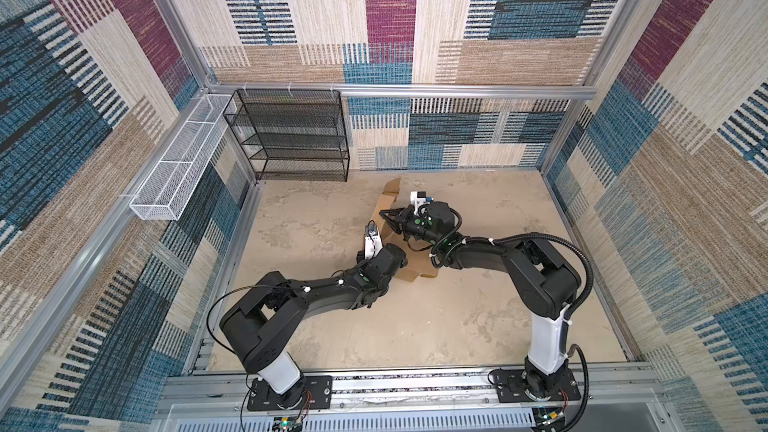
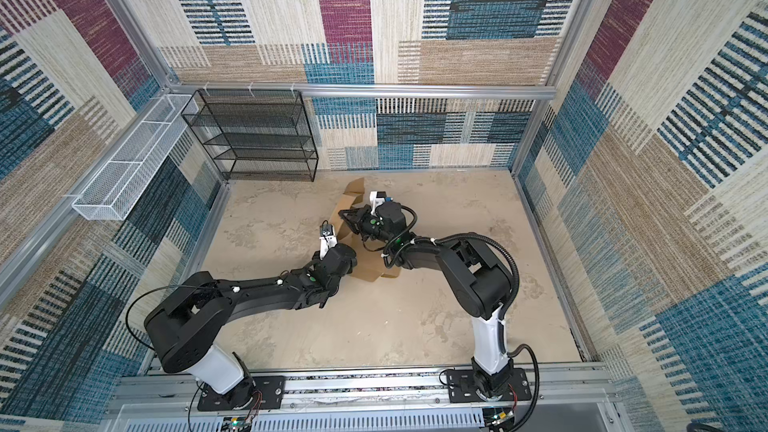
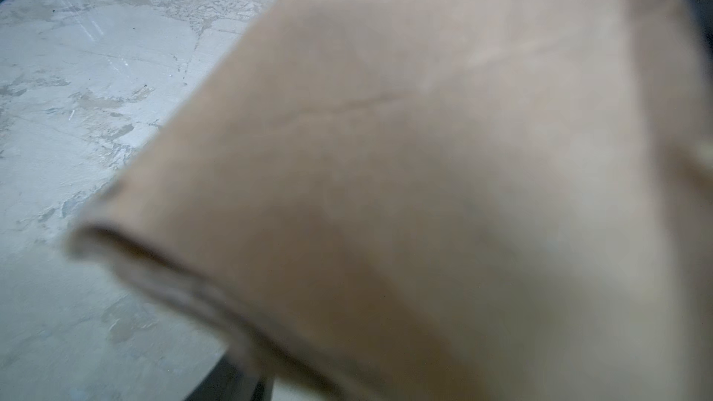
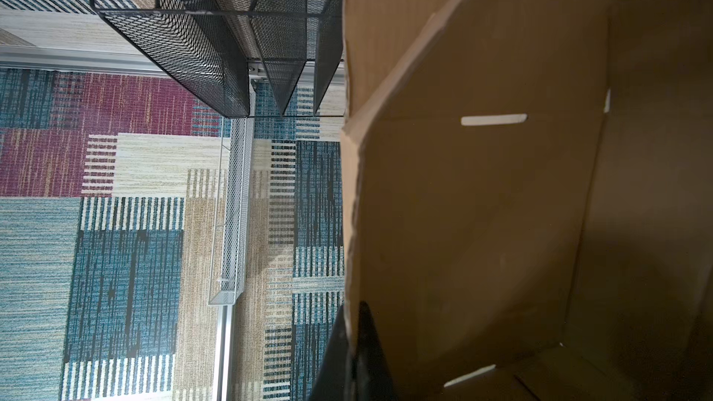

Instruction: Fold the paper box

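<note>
Bench (image 1: 457, 305): bare and mottled, carrying only the work in hand.
Paper box (image 1: 382, 207): half-formed brown cardboard, mid-bench toward the far edge; one panel stands up and the rest lies low.
Handling: probably light and stiff, bending only at its creases; thin edges may crush or slip.
Hold: likely best on a panel's free edge, close to a crease.
Right gripper (image 1: 386, 216): clamped thin on the raised panel's edge.
Left gripper: part open.

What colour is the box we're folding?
Plain brown cardboard; the paper box shows best in the right wrist view.
</note>
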### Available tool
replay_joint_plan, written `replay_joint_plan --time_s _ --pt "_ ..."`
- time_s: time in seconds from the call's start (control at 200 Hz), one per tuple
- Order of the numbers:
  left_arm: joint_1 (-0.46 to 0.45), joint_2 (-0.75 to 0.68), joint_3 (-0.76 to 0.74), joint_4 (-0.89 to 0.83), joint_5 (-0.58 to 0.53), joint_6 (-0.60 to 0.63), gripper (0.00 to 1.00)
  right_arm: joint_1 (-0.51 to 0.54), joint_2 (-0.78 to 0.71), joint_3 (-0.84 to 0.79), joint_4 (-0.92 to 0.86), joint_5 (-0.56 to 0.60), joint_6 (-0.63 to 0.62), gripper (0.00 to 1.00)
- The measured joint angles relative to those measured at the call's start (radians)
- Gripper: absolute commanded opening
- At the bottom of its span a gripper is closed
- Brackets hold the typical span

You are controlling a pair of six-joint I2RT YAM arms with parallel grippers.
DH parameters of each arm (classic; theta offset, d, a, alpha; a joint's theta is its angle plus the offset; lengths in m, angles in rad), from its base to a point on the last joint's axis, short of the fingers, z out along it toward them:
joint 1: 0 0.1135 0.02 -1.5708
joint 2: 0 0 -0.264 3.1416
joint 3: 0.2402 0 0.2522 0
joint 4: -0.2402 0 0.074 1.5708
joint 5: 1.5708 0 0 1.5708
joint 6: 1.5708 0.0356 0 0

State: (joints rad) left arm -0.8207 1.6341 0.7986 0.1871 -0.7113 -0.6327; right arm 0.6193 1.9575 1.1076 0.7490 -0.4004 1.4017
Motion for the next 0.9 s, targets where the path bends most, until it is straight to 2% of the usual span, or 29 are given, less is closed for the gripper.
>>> replay_joint_plan --time_s 0.34,0.621,0.901 --pt "0.0 0.027 0.034 -0.035 -0.058 0.005 0.36 0.016 0.019 0.044 -0.038 0.025 0.005 0.01" --pt "0.0 0.052 0.063 -0.073 -0.098 0.005 0.14 0.017 0.022 0.059 -0.039 0.045 0.004 0.02" --pt "0.0 0.053 0.071 -0.103 -0.124 0.005 0.06 0.016 0.022 0.064 -0.043 0.053 0.004 0.12"
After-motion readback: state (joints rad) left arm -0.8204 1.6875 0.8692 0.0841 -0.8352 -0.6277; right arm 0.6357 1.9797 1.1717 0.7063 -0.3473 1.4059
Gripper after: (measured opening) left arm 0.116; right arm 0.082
